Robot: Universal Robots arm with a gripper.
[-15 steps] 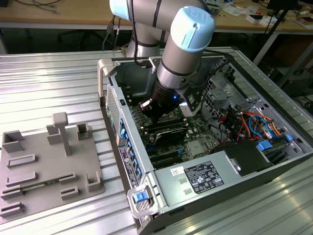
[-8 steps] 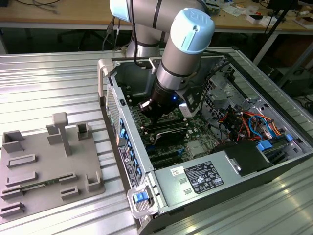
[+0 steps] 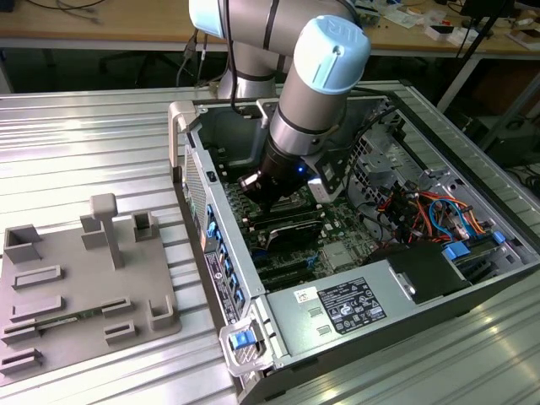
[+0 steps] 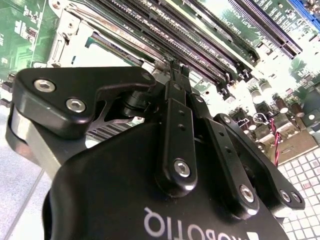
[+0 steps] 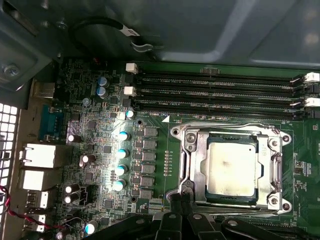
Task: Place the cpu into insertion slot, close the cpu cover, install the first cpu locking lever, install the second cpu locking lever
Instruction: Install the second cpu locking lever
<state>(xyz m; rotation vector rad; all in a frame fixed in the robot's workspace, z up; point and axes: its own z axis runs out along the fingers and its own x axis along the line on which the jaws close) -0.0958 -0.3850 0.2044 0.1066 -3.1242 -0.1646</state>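
In the first wrist view the cpu (image 5: 232, 167), a silver-grey square, lies in the insertion slot (image 5: 280, 137) on the green motherboard. The cpu cover (image 5: 200, 170), a silvery frame, lies flat around it. A thin metal locking lever (image 5: 184, 165) runs along one side of the socket and another (image 5: 276, 170) along the opposite side. My gripper (image 5: 180, 200) sits just off the socket's edge near the first lever's end, its black fingers (image 4: 175, 75) pressed together. I cannot tell whether they touch the lever. In the exterior view the gripper (image 3: 266, 198) reaches down into the open computer case.
Long black memory slots (image 5: 215, 92) run beside the socket, and capacitors (image 5: 120, 150) stand nearby. A grey power supply box (image 3: 337, 308) and coloured cables (image 3: 422, 211) sit inside the case. A grey parts fixture (image 3: 76, 287) lies on the table at the exterior view's left.
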